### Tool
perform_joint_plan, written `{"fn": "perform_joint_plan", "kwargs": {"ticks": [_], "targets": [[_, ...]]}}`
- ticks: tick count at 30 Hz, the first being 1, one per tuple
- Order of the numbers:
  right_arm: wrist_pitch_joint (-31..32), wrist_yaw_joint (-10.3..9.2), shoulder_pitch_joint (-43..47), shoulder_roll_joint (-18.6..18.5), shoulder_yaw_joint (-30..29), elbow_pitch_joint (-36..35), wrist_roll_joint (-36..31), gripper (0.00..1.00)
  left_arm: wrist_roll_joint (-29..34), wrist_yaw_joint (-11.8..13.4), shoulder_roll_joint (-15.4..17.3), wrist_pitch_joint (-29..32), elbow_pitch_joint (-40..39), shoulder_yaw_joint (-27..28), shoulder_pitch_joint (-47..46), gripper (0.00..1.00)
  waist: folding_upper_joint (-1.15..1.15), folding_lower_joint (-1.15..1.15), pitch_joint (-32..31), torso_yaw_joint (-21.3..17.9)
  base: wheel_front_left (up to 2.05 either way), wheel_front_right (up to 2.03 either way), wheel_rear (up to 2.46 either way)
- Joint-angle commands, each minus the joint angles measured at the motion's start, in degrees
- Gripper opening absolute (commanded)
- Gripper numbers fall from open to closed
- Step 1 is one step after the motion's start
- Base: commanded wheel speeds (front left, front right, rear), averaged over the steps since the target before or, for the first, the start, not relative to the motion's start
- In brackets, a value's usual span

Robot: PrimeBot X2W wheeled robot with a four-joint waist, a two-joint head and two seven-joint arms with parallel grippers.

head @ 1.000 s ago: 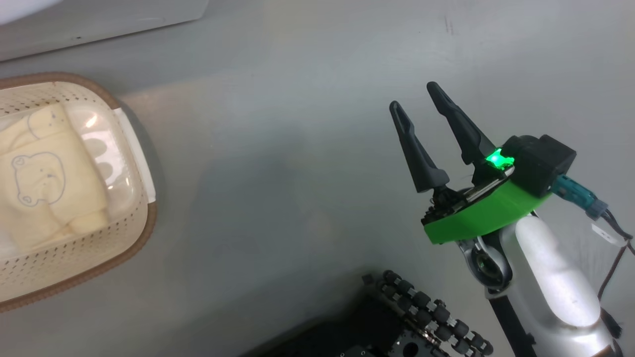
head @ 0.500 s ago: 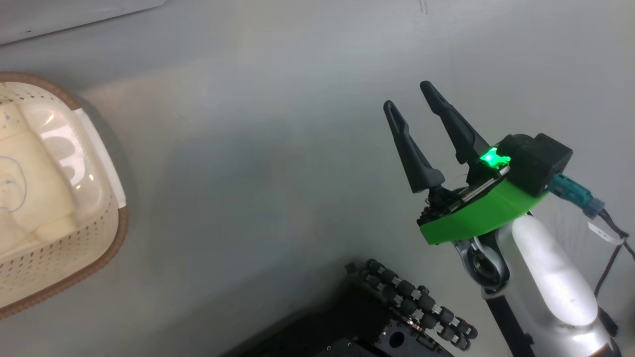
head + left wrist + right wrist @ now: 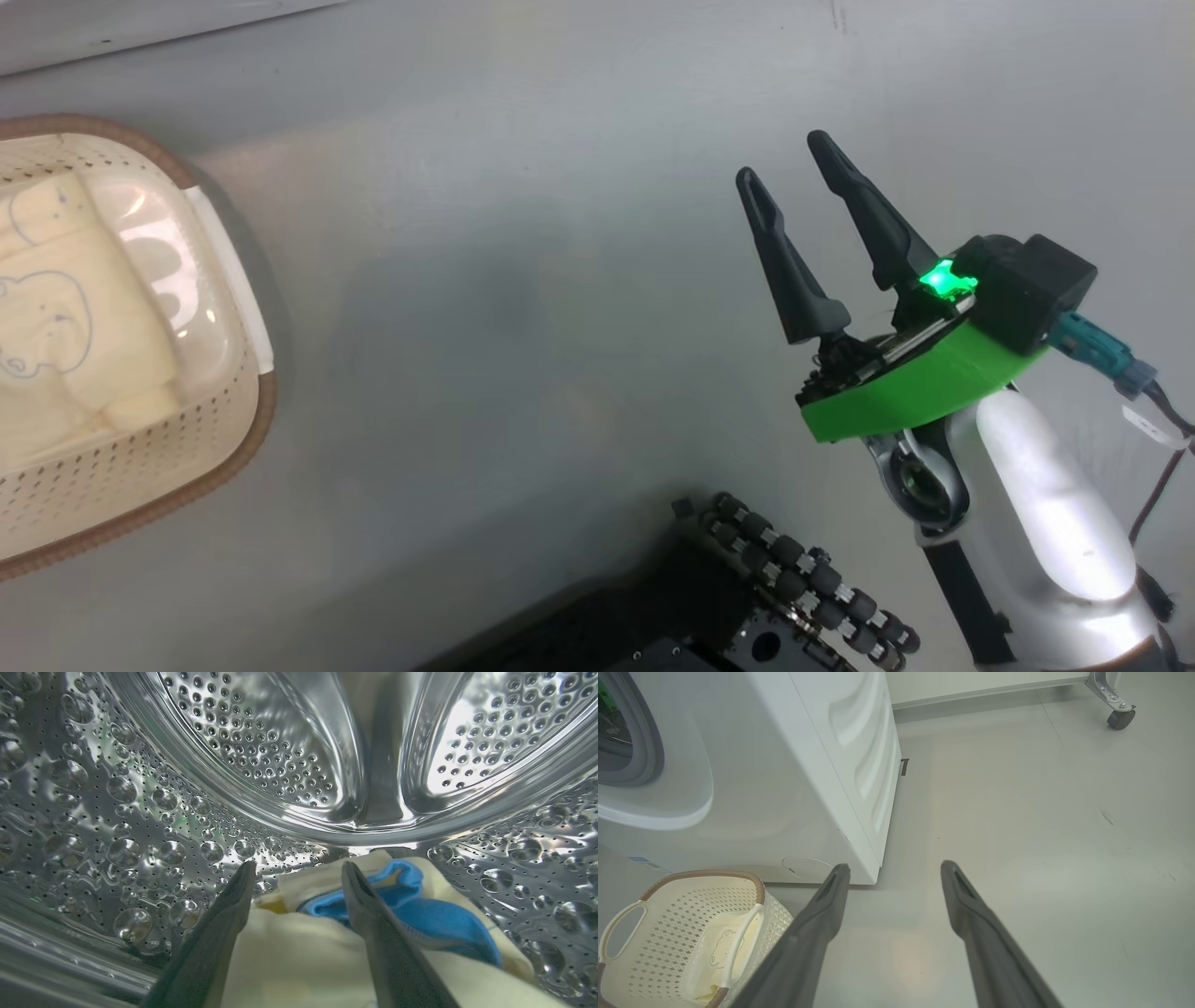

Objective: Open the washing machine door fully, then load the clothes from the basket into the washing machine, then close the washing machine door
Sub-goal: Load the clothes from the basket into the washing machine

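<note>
Deep inside the steel drum (image 3: 261,742) of the washing machine (image 3: 784,788): left end effector (image 3: 298,877) released, fingers spread over a cream garment (image 3: 303,952) with a blue patch (image 3: 434,924), lying on the drum's bottom; contact with the cloth impossible to tell. Out over the grey floor (image 3: 513,280): right end effector (image 3: 784,161) released too, holding nothing, well apart from the basket (image 3: 233,467). Inside the basket, at the foot of the machine: more folded cream clothes (image 3: 65,345) with a bear outline
</note>
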Motion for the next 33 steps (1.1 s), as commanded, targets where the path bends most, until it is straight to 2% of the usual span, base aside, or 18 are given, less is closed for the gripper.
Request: {"fn": "perform_joint_plan", "kwargs": {"ticks": [1, 10, 19, 27, 33], "targets": [[-0.6, -0.16, 1.1, -0.5, -0.2, -1.3, -0.6, 1.0, -1.0, 0.3, 1.4, -0.8, -1.3, 1.3, 0.0, 1.0, 0.0, 0.0, -0.7, 0.9, 0.0, 0.0, 0.0], [-0.6, -0.16, 1.8, -0.5, -2.3, -1.3, -2.9, 1.0, -4.5, 1.5, -1.2, -4.7, -3.7, 2.7, 7.3, 1.0, 0.0, 0.0, -3.3, 4.4, 0.0, 0.0, 0.0], [-0.6, -0.16, 3.0, -0.5, -4.5, -1.0, -5.0, 1.0, -8.5, 5.1, -3.5, -9.2, -13.5, 4.9, 20.8, 1.0, 0.0, 0.0, -7.5, 7.7, 0.0, 0.0, 0.0], [-0.6, -0.16, 4.7, -0.5, -6.8, -1.1, -7.3, 1.0, -10.0, 10.0, -4.3, -14.0, -28.4, 5.9, 37.4, 1.0, 0.0, 0.0, -11.8, 10.1, 0.0, 0.0, 0.0], [-0.6, -0.16, 5.9, -0.5, -8.5, -1.0, -9.5, 1.0, -8.9, 15.3, -4.7, -16.2, -39.1, 5.5, 49.5, 1.0, 0.0, 0.0, -15.1, 12.0, 0.0, 0.0, 0.0]]}}
